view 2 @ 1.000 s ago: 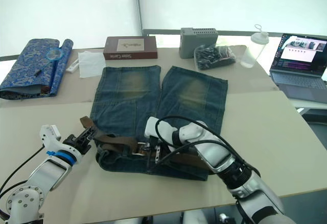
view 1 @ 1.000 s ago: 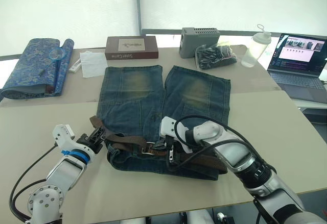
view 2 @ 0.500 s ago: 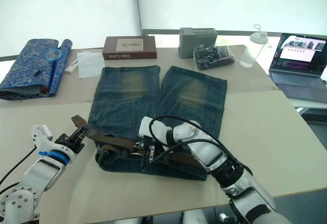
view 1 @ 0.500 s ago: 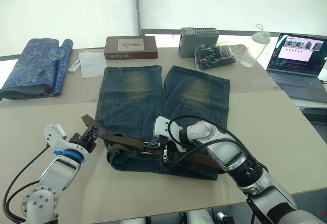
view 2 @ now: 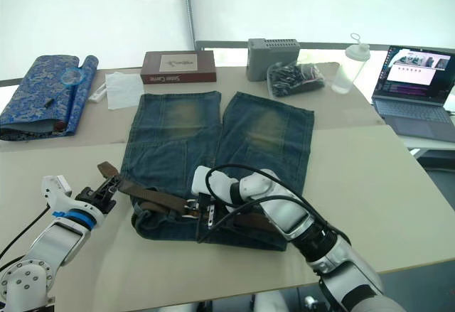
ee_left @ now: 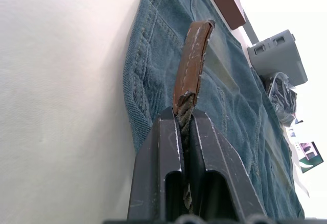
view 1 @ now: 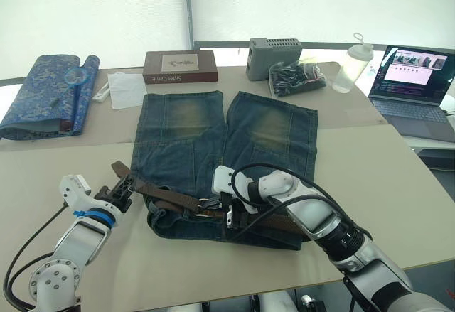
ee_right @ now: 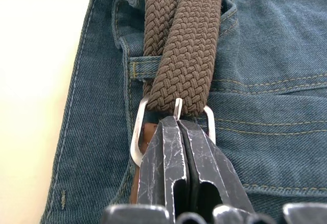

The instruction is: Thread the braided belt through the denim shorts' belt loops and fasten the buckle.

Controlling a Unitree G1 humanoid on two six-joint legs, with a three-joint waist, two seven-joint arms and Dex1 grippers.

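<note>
The denim shorts (view 1: 192,134) lie flat on the table, waistband toward me. The braided belt (view 1: 170,197) runs along the waistband, and in the right wrist view only the lower layer of its doubled brown braid (ee_right: 186,55) passes under a belt loop (ee_right: 140,67). My left gripper (view 1: 121,192) sits just left of the shorts, shut on the belt's leather tip (ee_left: 191,55), which sticks up between its fingers. My right gripper (view 1: 226,209) rests on the middle of the waistband, shut on the silver buckle (ee_right: 137,132), close to its prong.
A blue patterned folded cloth (view 1: 46,95) lies at the far left. Along the back are white paper (view 1: 128,88), a brown box (view 1: 180,66), a grey box (view 1: 274,47), a black bag (view 1: 298,77) and a bottle (view 1: 353,63). A laptop (view 1: 416,77) stands at the right.
My left gripper has moved left with the belt tip, drawing the strap out past the shorts' left side. My right gripper has shifted slightly left with the buckle.
</note>
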